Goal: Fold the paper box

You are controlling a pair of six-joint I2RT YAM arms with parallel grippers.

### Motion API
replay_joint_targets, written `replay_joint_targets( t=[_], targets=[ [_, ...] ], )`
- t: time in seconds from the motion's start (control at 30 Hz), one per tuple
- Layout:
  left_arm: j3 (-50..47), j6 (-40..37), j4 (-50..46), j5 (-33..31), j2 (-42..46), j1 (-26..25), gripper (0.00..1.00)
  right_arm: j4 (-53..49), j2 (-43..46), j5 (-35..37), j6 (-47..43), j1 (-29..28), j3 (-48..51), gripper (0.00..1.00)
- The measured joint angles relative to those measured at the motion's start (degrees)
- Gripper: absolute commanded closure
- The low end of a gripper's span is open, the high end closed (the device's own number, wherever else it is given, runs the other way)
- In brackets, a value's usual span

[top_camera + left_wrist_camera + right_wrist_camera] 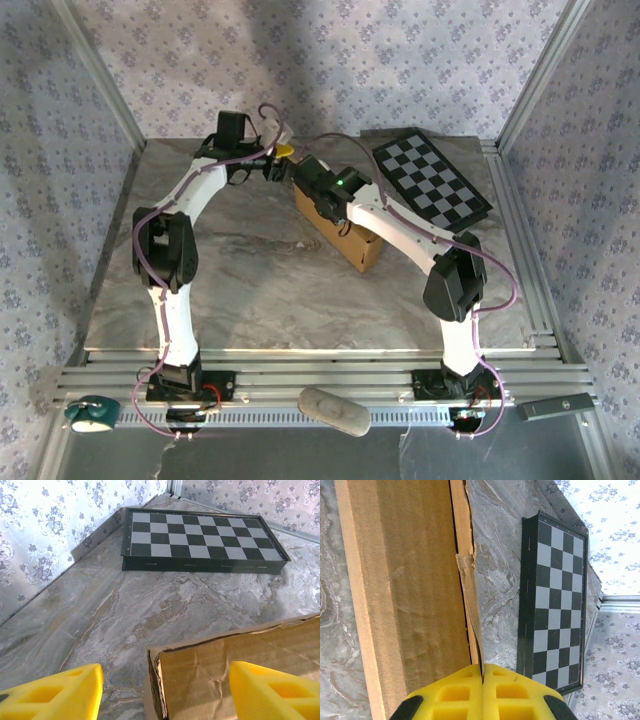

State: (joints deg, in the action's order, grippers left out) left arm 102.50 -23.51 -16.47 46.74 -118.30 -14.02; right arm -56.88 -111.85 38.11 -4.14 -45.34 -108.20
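Past the middle of the marble table (pixel 260 295), toward its far edge, the paper box (pixel 360 250) is seen, one thin flap edge pinched between the closed yellow fingers of the right gripper (pixel 482 669). Farther back, the left gripper (pixel 166 674) is held wide open astride a box corner, nothing grasped. A checkerboard (pixel 432 178) is laid at the far right corner.

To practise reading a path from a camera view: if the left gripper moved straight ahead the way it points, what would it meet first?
Probably the box, whose near corner lies between the open left gripper's fingers; the checkerboard sits farther on.
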Motion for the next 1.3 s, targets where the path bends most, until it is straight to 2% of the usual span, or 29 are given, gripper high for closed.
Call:
replay_joint_targets(
  t=[0.27, 0.53, 0.87, 1.13, 1.3],
  targets=[
    [2.0, 0.8, -0.8, 0.0, -3.1, -0.3, 0.50, 0.0, 0.0, 0.0, 0.0, 0.0, 0.0, 1.00],
    [2.4, 2.9, -0.4, -0.3, -3.3, -0.3, 0.51, 0.0, 0.0, 0.0, 0.0, -0.1, 0.0, 1.00],
    [2.9, 4.5, -0.4, -0.2, -3.3, -0.3, 0.66, -0.1, 0.0, 0.0, 0.0, -0.3, 0.0, 1.00],
    [2.9, 5.2, -0.5, -0.3, -3.3, -0.3, 0.70, -0.1, 0.0, 0.0, 0.0, -0.4, 0.0, 1.00],
    [2.9, 5.4, -0.5, -0.2, -3.3, -0.3, 0.77, -0.1, 0.0, 0.0, 0.0, -0.4, 0.0, 1.00]
  ],
)
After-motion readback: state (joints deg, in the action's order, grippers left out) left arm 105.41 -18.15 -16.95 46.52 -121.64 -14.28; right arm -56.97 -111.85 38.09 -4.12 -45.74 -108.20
